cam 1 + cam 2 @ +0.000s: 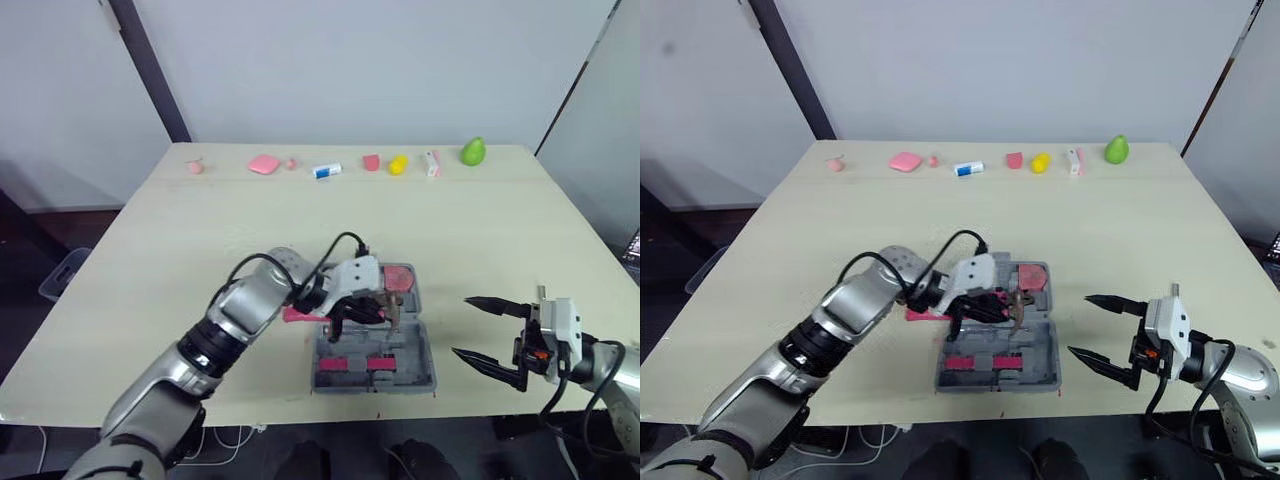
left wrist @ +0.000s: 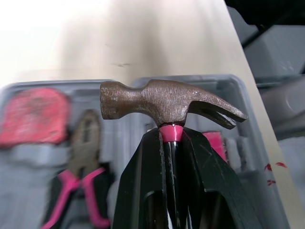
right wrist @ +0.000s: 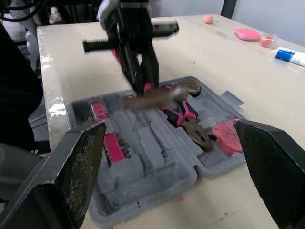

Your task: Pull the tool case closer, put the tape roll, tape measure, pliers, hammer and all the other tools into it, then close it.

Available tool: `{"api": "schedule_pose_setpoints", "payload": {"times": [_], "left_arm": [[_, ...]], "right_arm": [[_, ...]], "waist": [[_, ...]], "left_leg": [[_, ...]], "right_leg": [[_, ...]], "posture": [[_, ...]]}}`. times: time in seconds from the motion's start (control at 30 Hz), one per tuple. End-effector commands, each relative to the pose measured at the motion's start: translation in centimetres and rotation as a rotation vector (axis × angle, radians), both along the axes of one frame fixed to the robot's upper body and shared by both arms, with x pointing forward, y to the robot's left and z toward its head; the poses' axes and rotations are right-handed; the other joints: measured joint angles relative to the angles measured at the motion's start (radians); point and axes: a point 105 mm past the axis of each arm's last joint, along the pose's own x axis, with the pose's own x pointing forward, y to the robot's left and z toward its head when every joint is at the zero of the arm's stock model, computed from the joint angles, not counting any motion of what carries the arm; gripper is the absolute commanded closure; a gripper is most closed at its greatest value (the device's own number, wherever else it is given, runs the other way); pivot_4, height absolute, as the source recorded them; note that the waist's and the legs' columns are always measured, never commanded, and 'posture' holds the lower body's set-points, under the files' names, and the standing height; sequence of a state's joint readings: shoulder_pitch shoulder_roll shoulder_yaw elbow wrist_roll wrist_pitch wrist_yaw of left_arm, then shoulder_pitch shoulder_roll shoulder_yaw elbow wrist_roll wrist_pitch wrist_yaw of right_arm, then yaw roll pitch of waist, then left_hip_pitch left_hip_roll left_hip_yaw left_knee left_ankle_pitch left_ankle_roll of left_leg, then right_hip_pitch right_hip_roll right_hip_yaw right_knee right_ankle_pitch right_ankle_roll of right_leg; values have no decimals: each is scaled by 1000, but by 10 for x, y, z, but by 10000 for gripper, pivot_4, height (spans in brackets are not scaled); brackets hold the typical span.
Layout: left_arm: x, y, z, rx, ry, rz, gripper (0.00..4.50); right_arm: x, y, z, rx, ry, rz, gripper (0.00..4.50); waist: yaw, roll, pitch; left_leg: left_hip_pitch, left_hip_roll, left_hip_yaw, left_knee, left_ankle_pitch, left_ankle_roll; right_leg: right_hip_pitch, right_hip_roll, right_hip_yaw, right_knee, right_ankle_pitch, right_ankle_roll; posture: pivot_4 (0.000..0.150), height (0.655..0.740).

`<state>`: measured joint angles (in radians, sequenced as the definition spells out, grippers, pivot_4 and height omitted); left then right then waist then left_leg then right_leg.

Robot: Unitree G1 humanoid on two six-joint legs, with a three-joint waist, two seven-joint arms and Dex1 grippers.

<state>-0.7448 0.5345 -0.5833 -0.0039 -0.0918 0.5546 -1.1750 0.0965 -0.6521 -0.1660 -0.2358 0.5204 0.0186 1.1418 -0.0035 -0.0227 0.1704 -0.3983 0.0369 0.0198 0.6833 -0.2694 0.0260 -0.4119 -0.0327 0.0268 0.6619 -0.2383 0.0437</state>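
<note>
Over the open grey plastic tool case (image 3: 152, 157), the left gripper (image 2: 170, 134) clenches the rusty-headed pink-handled hammer (image 2: 162, 102) by its neck; best lowered level into its slot; right gripper (image 1: 466, 326) released alongside.

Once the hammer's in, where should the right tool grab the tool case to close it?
The front rim of the near half of the tool case, from the robot's side, with the open right tool. The case lies open flat, hinged across the middle, and the pliers sit in the far half, so lifting the near half likely keeps them seated.
</note>
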Motion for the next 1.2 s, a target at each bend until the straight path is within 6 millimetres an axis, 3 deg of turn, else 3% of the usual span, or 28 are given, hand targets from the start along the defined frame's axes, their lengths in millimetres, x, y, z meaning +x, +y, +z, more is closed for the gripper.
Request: {"api": "schedule_pose_setpoints", "payload": {"times": [0.03, 0.27, 0.53, 1.2], "left_arm": [[-1, -14, -3, 18, -20, -28, 44817], [-4, -37, -22, 98, 22, 5, 44817], [-2, -58, -27, 124, 29, 18, 44817], [-8, -55, -39, 193, 78, 20, 44817]], "right_arm": [[-2, 0, 13, 5, -64, -8, 0], [-5, -2, 8, 2, -55, -20, 0], [-4, -2, 7, 0, -51, -26, 0], [-9, -7, 4, -30, -44, -36, 0]], "waist": [[-1, 0, 0], [0, 0, 0], [-1, 0, 0], [-2, 0, 0]], "left_leg": [[0, 0, 0, 0, 0, 0], [-1, 0, 0, 0, 0, 0], [0, 0, 0, 0, 0, 0], [0, 0, 0, 0, 0, 0]], "right_leg": [[0, 0, 0, 0, 0, 0], [0, 0, 0, 0, 0, 0], [0, 0, 0, 0, 0, 0], [0, 0, 0, 0, 0, 0]], "posture": [[1500, 7400], [1500, 7400], [1500, 7400], [1500, 7400]]}}
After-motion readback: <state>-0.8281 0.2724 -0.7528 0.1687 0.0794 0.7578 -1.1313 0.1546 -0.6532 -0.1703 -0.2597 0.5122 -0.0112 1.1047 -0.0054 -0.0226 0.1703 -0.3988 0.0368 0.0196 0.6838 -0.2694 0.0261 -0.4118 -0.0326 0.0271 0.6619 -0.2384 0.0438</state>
